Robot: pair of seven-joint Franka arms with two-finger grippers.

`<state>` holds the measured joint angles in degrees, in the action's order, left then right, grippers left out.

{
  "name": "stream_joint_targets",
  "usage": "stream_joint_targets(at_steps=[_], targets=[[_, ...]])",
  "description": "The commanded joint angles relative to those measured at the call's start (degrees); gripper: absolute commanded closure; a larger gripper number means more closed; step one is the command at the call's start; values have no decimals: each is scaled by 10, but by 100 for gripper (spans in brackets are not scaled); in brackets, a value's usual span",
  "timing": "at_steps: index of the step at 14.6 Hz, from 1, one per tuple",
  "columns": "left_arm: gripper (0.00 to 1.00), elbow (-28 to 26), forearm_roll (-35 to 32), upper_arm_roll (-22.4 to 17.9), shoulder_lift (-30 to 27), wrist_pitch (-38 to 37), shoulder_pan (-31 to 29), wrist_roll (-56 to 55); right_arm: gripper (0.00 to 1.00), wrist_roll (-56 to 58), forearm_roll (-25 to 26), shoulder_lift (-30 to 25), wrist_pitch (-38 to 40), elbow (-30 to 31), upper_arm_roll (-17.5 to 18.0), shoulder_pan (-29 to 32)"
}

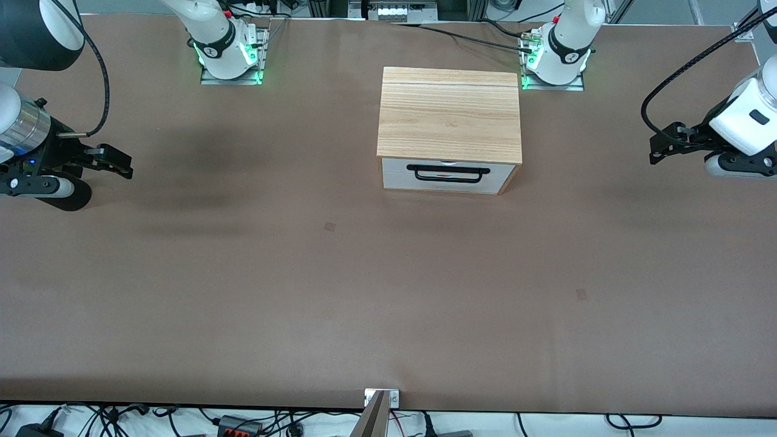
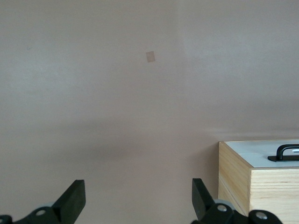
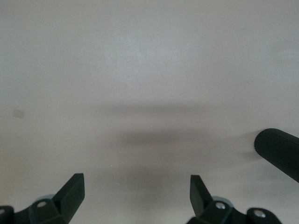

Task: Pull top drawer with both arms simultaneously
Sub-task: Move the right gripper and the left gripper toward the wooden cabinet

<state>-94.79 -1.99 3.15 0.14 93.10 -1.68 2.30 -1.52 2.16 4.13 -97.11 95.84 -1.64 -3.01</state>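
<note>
Since the drawer (image 1: 448,176) looks light and stiff, I'd grab its handle (image 1: 448,173); left gripper (image 1: 663,147) and right gripper (image 1: 114,162) hang wide apart over the counter (image 1: 388,291), fingers open.

Both arms (image 1: 36,145) aloft; fingers (image 2: 74,198) apart

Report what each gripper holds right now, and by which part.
Nothing is held. The left gripper and right gripper are both open over bare table, apart from the top drawer and its handle.
</note>
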Motion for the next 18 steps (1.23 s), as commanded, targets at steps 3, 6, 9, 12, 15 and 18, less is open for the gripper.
stream_joint_targets(at_steps=[3,6,9,12,15,18], targets=[[0,19,1,1,8,-14,-3,-5,0,6,8,-2,0,-3,7,5],[0,19,1,1,9,-14,-3,-5,0,-6,0,1,-4,-10,6,9],[0,19,1,1,9,-16,-3,-5,0,-1,-3,52,0,-40,6,9],[0,18,13,0,14,-31,-4,-2,0,-7,-58,62,-4,-42,7,-4],[0,18,88,-4,15,-88,-6,-6,0,3,-172,106,-34,-43,7,-3],[0,17,134,-2,35,-135,-9,0,0,6,-221,132,-76,-40,7,-21]])
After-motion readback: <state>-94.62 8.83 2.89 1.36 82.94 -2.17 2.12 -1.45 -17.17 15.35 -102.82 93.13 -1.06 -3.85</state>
